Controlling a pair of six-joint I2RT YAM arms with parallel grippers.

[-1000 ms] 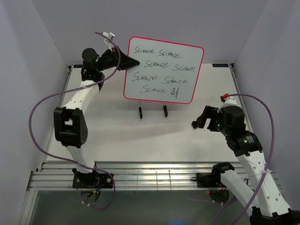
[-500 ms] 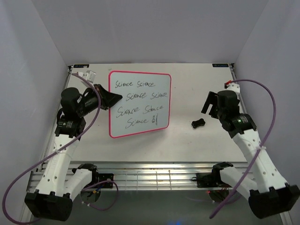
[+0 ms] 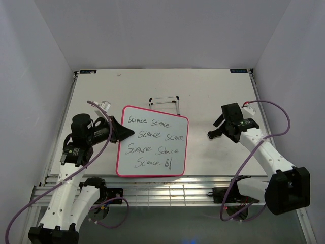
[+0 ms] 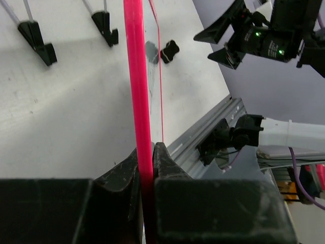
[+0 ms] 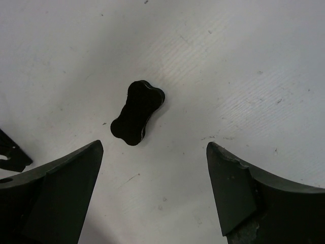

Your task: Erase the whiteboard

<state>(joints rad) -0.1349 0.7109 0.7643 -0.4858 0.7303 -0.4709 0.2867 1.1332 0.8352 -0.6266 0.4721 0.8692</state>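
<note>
Your left gripper (image 3: 123, 133) is clamped on the left edge of the whiteboard (image 3: 152, 147), its pink-red frame pinched between the fingers (image 4: 121, 175). The board sits low and left of centre in the overhead view and carries black "Science" writing. Your right gripper (image 3: 218, 128) at centre right gapes wide, holding nothing, above the black bone-shaped eraser (image 5: 138, 113) lying on the table (image 3: 101, 91). The wire easel stand (image 3: 164, 100) stands above the board in the frame, apart from it.

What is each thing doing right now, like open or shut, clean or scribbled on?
whiteboard: scribbled with "Science" words, not erased, pinched at its left edge.
left gripper: shut on the whiteboard's pink frame.
right gripper: open, hovering over the eraser.
eraser: lying loose, untouched.
wire stand: empty, no board on it.
</note>
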